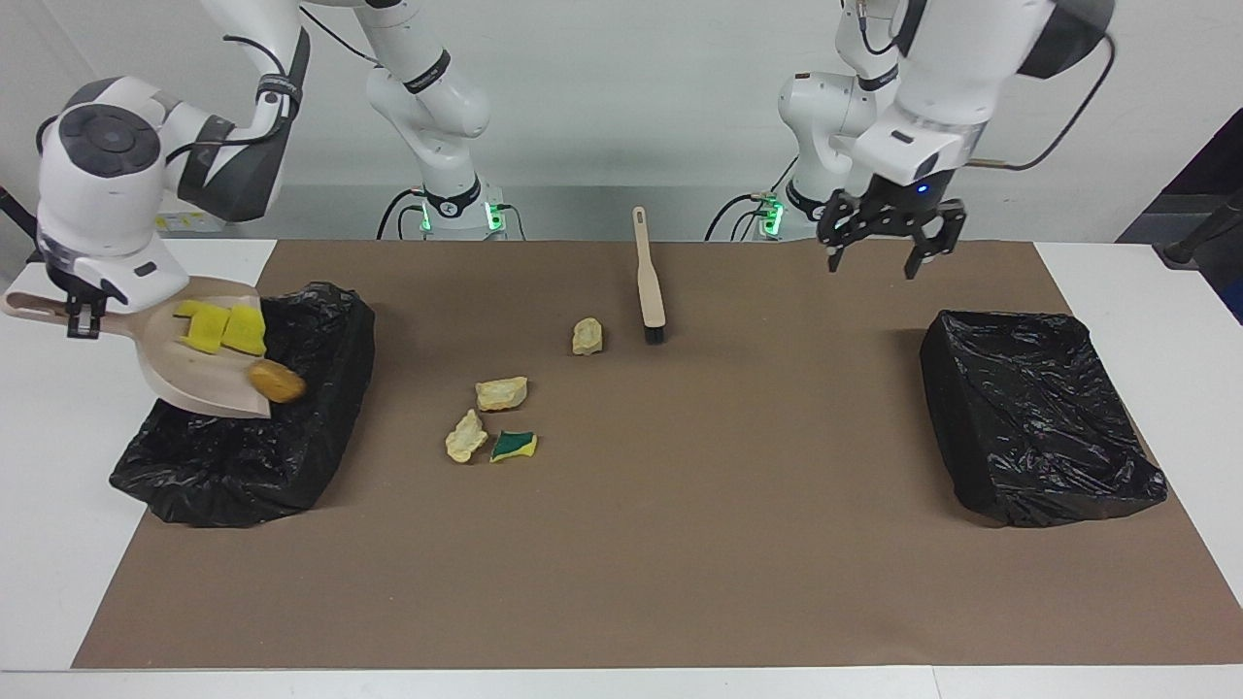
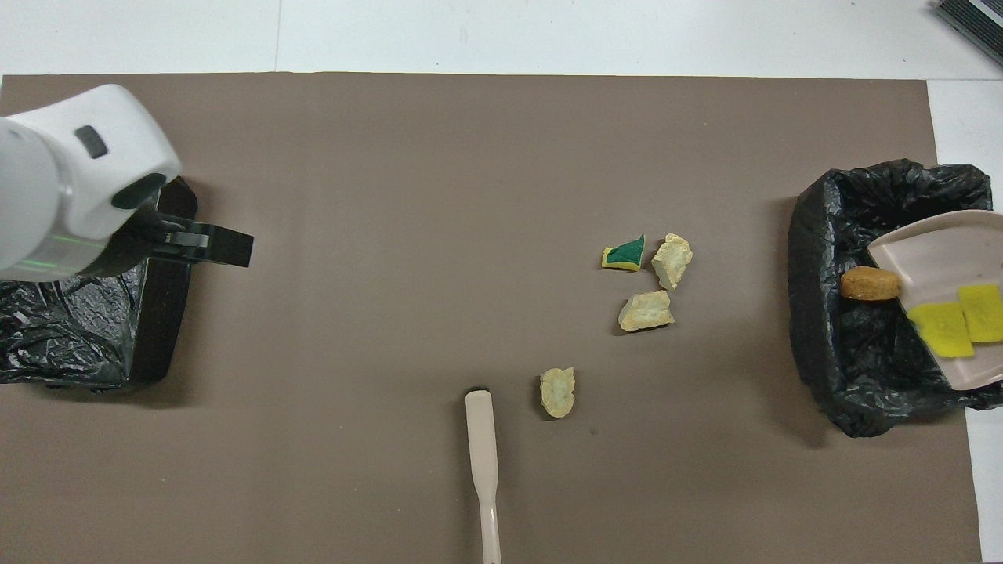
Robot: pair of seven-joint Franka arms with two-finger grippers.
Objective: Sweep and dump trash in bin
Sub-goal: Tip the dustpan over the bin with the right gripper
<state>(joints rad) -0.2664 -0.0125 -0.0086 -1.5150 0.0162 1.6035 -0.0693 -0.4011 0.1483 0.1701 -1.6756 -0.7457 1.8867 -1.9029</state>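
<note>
The right gripper (image 1: pixel 85 313) has its fingers clamped on the handle of the beige dustpan (image 1: pixel 199 374), which tilts down from them over the black-lined bin (image 1: pixel 291 456) at the right arm's end. Two yellow sponge pieces (image 1: pixel 221 328) lie on the pan just below the fingers; the orange-brown chunk (image 1: pixel 277 382) sits at the pan's low lip — right above the bin. The left gripper (image 1: pixel 884 245) hangs empty, fingers spread wide, over the mat beside the other bin (image 1: pixel 1039 417). Well apart from both sets of fingers, three pale beige chunks (image 1: pixel 501 392) and a green-and-yellow sponge (image 1: pixel 513 446) lie mid-mat, near the brush (image 1: pixel 649 286).
</note>
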